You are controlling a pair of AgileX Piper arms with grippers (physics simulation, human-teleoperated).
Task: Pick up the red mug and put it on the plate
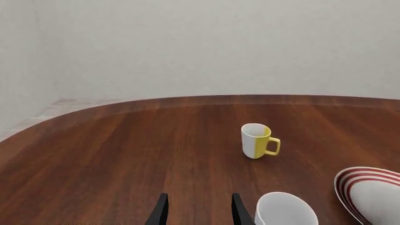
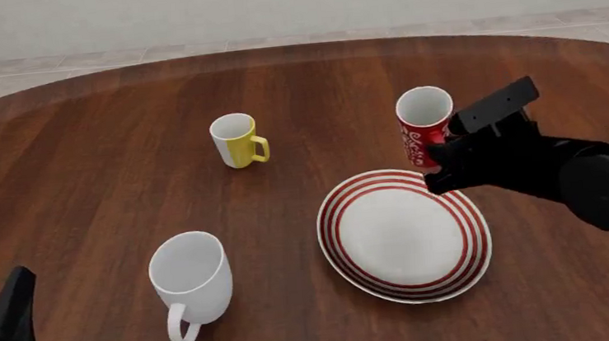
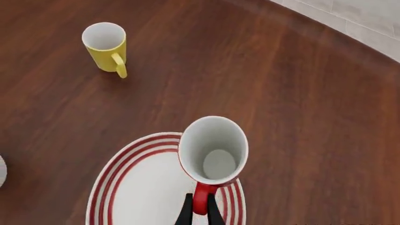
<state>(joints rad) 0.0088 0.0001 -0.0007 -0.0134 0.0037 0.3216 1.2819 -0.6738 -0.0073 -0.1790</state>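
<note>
The red mug (image 2: 425, 127) with a white pattern and white inside stands upright over the far right rim of the plate (image 2: 337, 217). My right gripper (image 2: 444, 157) is shut on its red handle. In the right wrist view the fingers (image 3: 187, 213) pinch the handle from both sides, with the mug (image 3: 212, 150) above the red-ringed plate (image 3: 137, 187). I cannot tell whether the mug touches the plate. My left gripper (image 2: 4, 329) is open and empty at the near left of the table; its view shows both fingers apart (image 1: 198, 213).
A yellow-and-white mug (image 2: 238, 140) stands at the far middle left, also seen in the left wrist view (image 1: 257, 140) and the right wrist view (image 3: 107, 47). A large white mug (image 2: 191, 280) stands near left of the plate, close to my left gripper (image 1: 284, 211).
</note>
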